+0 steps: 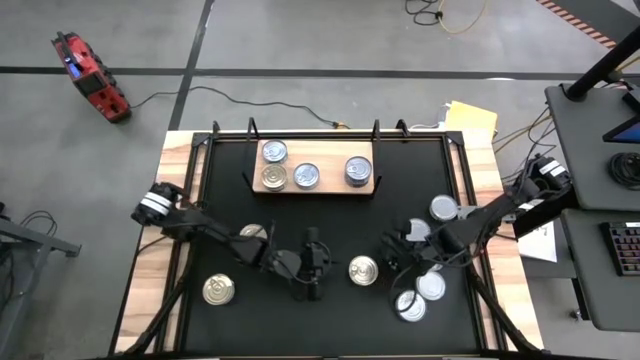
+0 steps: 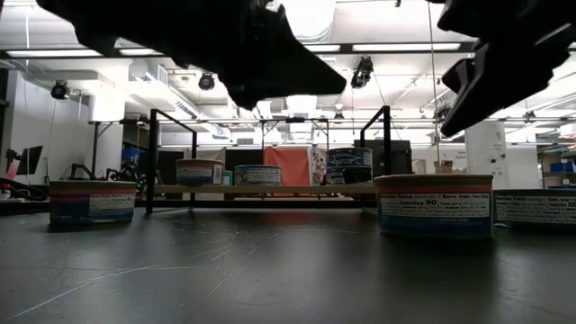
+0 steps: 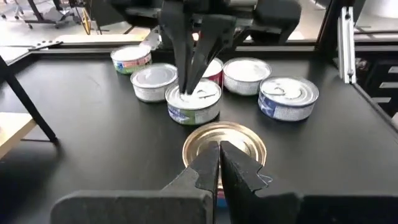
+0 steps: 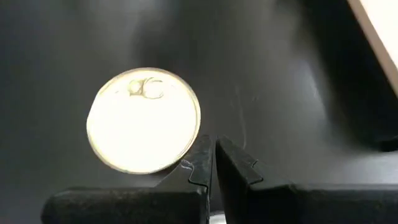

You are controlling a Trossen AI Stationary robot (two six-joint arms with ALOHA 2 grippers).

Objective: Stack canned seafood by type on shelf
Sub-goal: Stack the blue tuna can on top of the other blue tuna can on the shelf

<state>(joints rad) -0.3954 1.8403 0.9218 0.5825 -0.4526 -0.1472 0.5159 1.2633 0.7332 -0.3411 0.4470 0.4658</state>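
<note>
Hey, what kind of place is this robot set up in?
Probably a robotics lab or workshop. The low view shows an open room with ceiling strip lights and workbenches behind the table. From above, cables trail over a bare concrete floor and a desk with a keyboard stands alongside.

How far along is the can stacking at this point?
Early. The shelf carries four cans at its back, left front, middle and right. Nothing is in hand: the left end effector and right end effector are both shut and empty, flanking a gold-topped can. Roughly seven cans remain on the black table.
</note>
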